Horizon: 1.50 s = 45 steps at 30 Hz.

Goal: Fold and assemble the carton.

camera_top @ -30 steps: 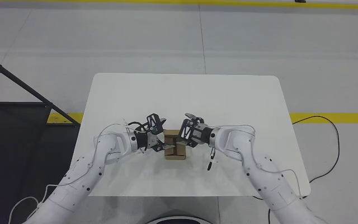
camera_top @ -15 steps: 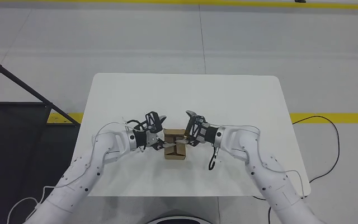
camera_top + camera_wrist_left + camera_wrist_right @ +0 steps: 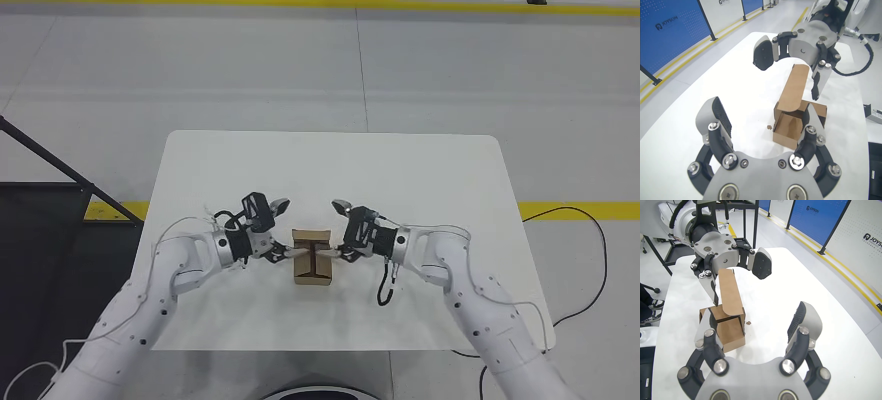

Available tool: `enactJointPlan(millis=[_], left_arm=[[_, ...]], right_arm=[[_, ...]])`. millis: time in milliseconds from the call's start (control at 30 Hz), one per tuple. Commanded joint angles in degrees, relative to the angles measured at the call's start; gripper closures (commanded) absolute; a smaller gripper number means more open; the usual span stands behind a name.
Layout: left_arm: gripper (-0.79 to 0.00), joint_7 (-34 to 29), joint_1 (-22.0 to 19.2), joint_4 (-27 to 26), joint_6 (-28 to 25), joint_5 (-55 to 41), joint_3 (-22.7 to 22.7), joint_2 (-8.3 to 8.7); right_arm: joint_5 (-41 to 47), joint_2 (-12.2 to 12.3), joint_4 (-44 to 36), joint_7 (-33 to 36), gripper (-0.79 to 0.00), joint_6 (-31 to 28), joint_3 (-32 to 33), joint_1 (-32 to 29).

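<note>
A small brown carton [image 3: 312, 260] stands open-topped on the white table [image 3: 420, 180], between my two grippers. Its long lid flap [image 3: 795, 88] sticks up, and a side flap is folded inward. My left gripper [image 3: 283, 230] is open on one side of the carton; in the left wrist view one finger [image 3: 811, 117] hovers above the carton's [image 3: 784, 132] open top and the other stands clear. My right gripper [image 3: 336, 232] is open on the opposite side, with one finger [image 3: 707, 319] above the rim of the carton [image 3: 732, 332]. Each wrist view shows the other gripper [image 3: 789, 73] [image 3: 738, 281] beyond the flap.
A tiny brown cardboard scrap [image 3: 769, 127] lies on the table beside the carton. A black frame [image 3: 40, 260] stands off the table's left side. The table's front edge [image 3: 330, 350] runs close behind both arms.
Both grippers have risen higher over the carton. The carton's top is now more in view between them.
</note>
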Motion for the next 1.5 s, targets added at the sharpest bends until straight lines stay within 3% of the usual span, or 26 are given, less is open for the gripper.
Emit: enactJointPlan(millis=[0,33,300,767,1000,1233,1467], left_arm=[[-0.785,1.32,0.36,-0.32,-0.89,-0.27,-0.61,0.11],[-0.785,1.78,0.53,-0.36,-1.35,-0.16,-0.91,0.18],[-0.785,4.00,1.81,-1.31,-3.36,0.72,-2.84,0.61],[-0.785,6.97,3.51,-3.22,-4.40,2.20,-4.57,0.94],[-0.785,8.12,4.32,-4.08,-3.63,2.76,-5.21,1.00],[-0.785,8.81,4.92,-4.36,-1.41,2.96,-5.68,0.91],[-0.785,9.65,5.45,-4.77,0.83,3.06,-6.39,0.83]], right_arm=[[-0.01,-0.04,0.35,-0.06,-0.459,-0.14,-0.19,0.23],[-0.04,-0.06,0.46,-0.06,-0.391,-0.14,-0.28,0.30],[-0.09,-0.10,0.71,-0.13,-0.271,-0.09,-0.58,0.45],[-7.67,0.38,-3.32,-1.20,-0.283,3.26,-1.08,-1.44],[-10.49,0.59,-4.10,-2.47,-0.117,4.08,-1.25,-2.14],[-14.77,0.79,-4.82,-4.19,0.000,5.29,-2.02,-2.85],[-16.51,0.85,-4.44,-6.26,0.000,5.44,-2.44,-2.83]])
